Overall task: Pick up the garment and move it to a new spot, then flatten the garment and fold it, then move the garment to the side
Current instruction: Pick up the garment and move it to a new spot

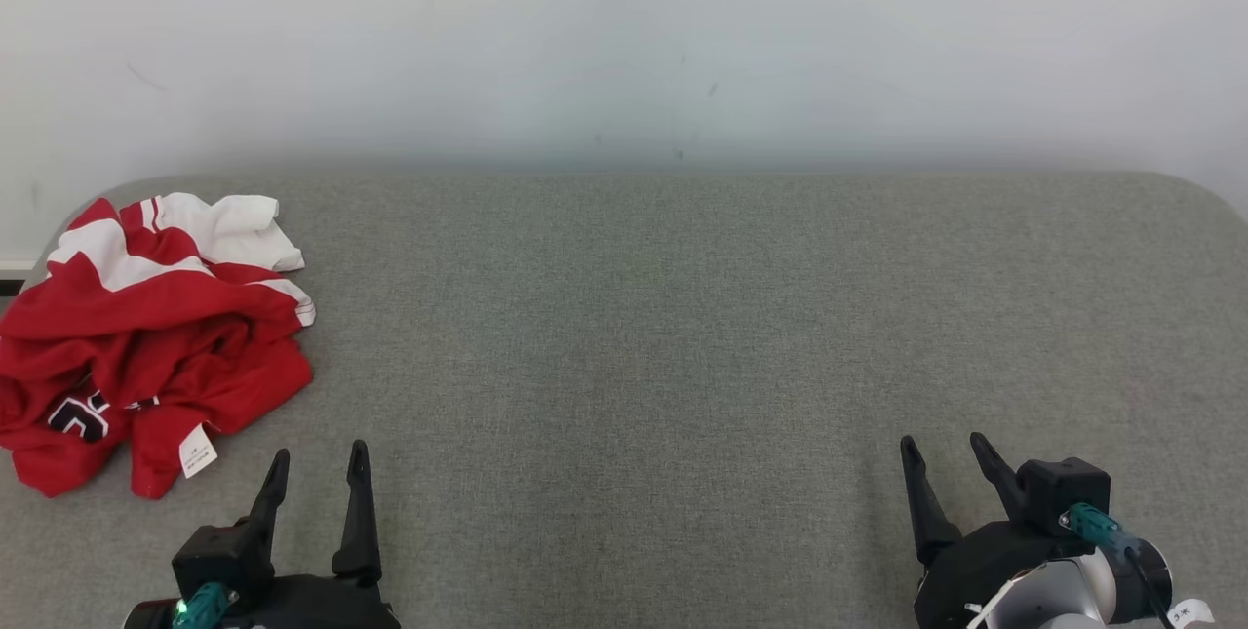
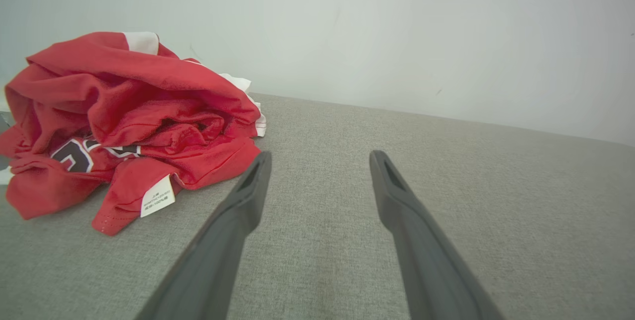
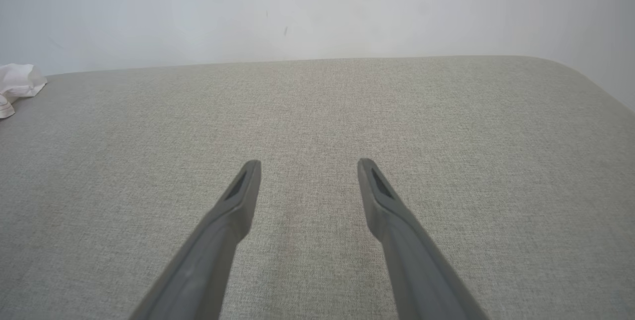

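Your garment, a red and white jersey [image 1: 146, 336], lies crumpled in a heap at the far left end of the grey fabric tabletop [image 1: 682, 317], its white care label [image 2: 158, 196] turned up on the near edge (dark lettering shows in the folds, too bunched to read). Nothing has hold of it. Your left gripper [image 1: 319, 483] sits just beside the heap's near corner, jaws spread wide and empty; your right gripper [image 1: 944, 468] rests well apart at the other end, also spread and empty. You're at the very first step, I'd judge: the pickup. The next move calls for swinging the left gripper over the heap and pinching a thick fold before carrying it toward the bare middle.
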{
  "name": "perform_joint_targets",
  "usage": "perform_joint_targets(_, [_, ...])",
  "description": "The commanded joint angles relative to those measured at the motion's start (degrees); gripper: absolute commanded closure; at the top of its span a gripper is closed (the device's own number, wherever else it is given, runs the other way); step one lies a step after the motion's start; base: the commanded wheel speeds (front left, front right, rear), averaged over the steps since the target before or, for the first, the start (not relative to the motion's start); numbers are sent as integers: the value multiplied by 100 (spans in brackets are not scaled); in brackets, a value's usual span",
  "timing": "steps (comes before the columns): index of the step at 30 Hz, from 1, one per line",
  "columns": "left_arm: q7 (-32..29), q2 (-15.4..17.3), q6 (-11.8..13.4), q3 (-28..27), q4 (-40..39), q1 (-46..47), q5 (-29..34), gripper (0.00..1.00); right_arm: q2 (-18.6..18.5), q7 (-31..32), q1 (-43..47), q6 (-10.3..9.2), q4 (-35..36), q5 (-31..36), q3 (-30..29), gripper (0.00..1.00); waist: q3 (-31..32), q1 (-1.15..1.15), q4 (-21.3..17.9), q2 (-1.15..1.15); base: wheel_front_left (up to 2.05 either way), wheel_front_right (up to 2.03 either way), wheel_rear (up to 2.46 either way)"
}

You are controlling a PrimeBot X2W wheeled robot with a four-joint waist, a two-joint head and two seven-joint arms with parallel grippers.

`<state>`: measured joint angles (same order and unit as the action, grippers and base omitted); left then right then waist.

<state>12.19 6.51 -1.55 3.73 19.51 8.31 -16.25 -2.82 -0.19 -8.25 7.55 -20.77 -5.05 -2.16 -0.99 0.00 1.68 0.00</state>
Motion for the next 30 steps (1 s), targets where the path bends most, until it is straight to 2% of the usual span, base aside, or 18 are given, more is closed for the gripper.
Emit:
perform_joint_targets(1, [-14, 10, -40, 0, -35, -39, -22, 0, -12, 4, 5, -12, 51, -52, -9, 0, 5, 0, 5, 0, 0, 0, 0])
perform_joint_targets(9, [-34, 67, -125, 4, -114, -71, -147, 0, -11, -45, 138, -12, 232, -140, -24, 0, 30, 0, 59, 0, 0, 0, 0])
perform_joint_targets(14, [-57, 97, -85, 31, -217, -120, -158, 0, -9, 10, 275, -12, 392, -248, 14, 0, 64, 0, 273, 0, 0, 0, 0])
perform_joint_targets(19, [-95, 120, -9, 40, -315, -176, -147, 0, -9, 82, 400, -12, 519, -278, 42, 0, 102, 0, 650, 0, 0, 0, 0])
perform_joint_targets(30, [-194, 234, 156, 1, -508, -413, -145, 0, -9, 48, 497, -12, 552, -448, 219, 0, 194, 0, 1790, 0, 0, 0, 0])
